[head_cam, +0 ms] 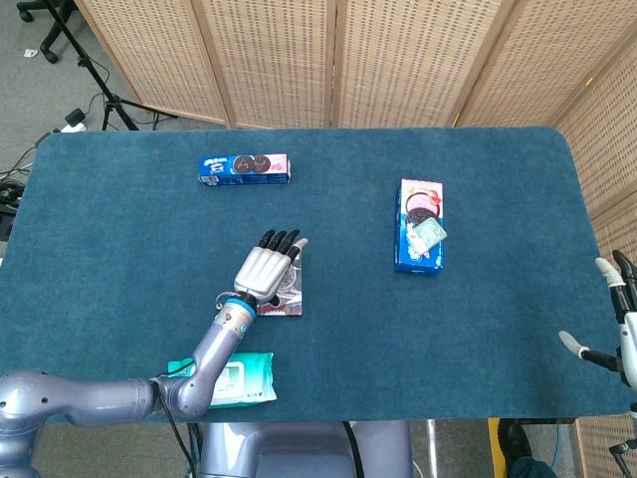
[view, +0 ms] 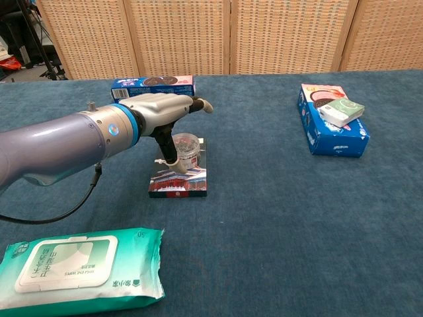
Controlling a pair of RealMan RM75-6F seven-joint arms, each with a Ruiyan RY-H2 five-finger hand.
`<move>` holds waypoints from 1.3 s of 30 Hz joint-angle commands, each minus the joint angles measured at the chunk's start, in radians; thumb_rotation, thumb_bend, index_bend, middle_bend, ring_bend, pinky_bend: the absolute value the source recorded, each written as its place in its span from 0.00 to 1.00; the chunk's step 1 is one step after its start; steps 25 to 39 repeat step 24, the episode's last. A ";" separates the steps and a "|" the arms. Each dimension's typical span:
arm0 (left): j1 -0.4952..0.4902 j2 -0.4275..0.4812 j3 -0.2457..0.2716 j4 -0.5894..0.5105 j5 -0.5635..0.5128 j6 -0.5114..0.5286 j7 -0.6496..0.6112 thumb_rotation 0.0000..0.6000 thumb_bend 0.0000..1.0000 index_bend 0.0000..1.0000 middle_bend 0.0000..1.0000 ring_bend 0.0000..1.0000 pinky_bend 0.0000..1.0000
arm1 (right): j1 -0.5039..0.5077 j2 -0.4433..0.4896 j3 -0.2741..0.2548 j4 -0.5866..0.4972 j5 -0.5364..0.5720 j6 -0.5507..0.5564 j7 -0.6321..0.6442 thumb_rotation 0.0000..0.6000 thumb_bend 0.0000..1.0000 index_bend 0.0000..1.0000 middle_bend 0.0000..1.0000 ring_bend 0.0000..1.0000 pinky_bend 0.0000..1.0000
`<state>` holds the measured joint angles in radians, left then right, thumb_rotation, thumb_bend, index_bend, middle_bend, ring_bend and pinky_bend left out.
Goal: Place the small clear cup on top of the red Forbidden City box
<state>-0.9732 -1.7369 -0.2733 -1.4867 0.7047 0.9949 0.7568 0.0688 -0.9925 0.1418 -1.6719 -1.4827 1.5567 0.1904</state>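
Standing upright on the red Forbidden City box (view: pixel 179 176), small clear cup (view: pixel 186 147) looks placed. Left hand (view: pixel 162 109) hovers above w/ fingers spread, gripping nothing, prob. letting go. Right hand (head_cam: pixel 617 329) idles at table edge (head_cam: pixel 418 413), fingers apart, empty.

worktop (view: pixel 277 218): matt, napped dark teal cloth | small clear cup (view: pixel 186 148): transparent glossy plastic | red Forbidden City box (view: pixel 178 179): printed glossy card | left hand (view: pixel 166 105): smooth silver-grey metal-look shell | green wet-wipe pack (view: pixel 79 267): shiny plastic film
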 commanded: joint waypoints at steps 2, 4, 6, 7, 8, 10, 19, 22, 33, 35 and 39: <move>0.020 0.081 -0.011 -0.112 -0.002 0.087 0.030 1.00 0.00 0.00 0.00 0.00 0.00 | -0.001 0.000 0.000 -0.001 0.000 0.002 -0.001 1.00 0.00 0.00 0.00 0.00 0.00; 0.052 0.140 -0.012 -0.184 0.039 0.140 0.011 1.00 0.00 0.00 0.00 0.00 0.00 | -0.001 0.000 0.001 -0.001 0.001 0.003 -0.001 1.00 0.00 0.00 0.00 0.00 0.00; 0.089 0.195 0.000 -0.236 0.097 0.191 -0.011 1.00 0.00 0.00 0.00 0.00 0.00 | -0.001 0.000 0.000 -0.002 -0.001 0.003 -0.002 1.00 0.00 0.00 0.00 0.00 0.00; 0.122 0.237 0.014 -0.269 0.144 0.232 -0.029 1.00 0.00 0.00 0.00 0.00 0.00 | -0.001 0.000 -0.001 -0.003 -0.005 0.004 -0.004 1.00 0.00 0.00 0.00 0.00 0.00; 0.146 0.265 0.027 -0.290 0.176 0.259 -0.045 1.00 0.00 0.00 0.00 0.00 0.00 | -0.001 0.000 -0.002 -0.004 -0.007 0.004 -0.005 1.00 0.00 0.00 0.00 0.00 0.00; 0.201 0.318 0.057 -0.318 0.241 0.319 -0.079 1.00 0.00 0.00 0.00 0.00 0.00 | -0.002 -0.001 -0.003 -0.006 -0.012 0.008 -0.010 1.00 0.00 0.00 0.00 0.00 0.00; 0.472 0.471 0.208 -0.283 0.393 0.491 -0.392 1.00 0.00 0.00 0.00 0.00 0.00 | -0.007 -0.009 -0.004 -0.016 -0.023 0.027 -0.036 1.00 0.00 0.00 0.00 0.00 0.00; 0.536 0.471 0.246 -0.231 0.427 0.527 -0.482 1.00 0.00 0.00 0.00 0.00 0.00 | -0.008 -0.010 -0.004 -0.016 -0.024 0.030 -0.044 1.00 0.00 0.00 0.00 0.00 0.00; 0.602 0.472 0.300 -0.165 0.482 0.550 -0.583 1.00 0.00 0.00 0.00 0.00 0.00 | -0.009 -0.013 -0.005 -0.017 -0.025 0.031 -0.054 1.00 0.00 0.00 0.00 0.00 0.00; 0.602 0.472 0.300 -0.165 0.482 0.550 -0.583 1.00 0.00 0.00 0.00 0.00 0.00 | -0.009 -0.013 -0.005 -0.017 -0.025 0.031 -0.054 1.00 0.00 0.00 0.00 0.00 0.00; 0.602 0.472 0.300 -0.165 0.482 0.550 -0.583 1.00 0.00 0.00 0.00 0.00 0.00 | -0.009 -0.013 -0.005 -0.017 -0.025 0.031 -0.054 1.00 0.00 0.00 0.00 0.00 0.00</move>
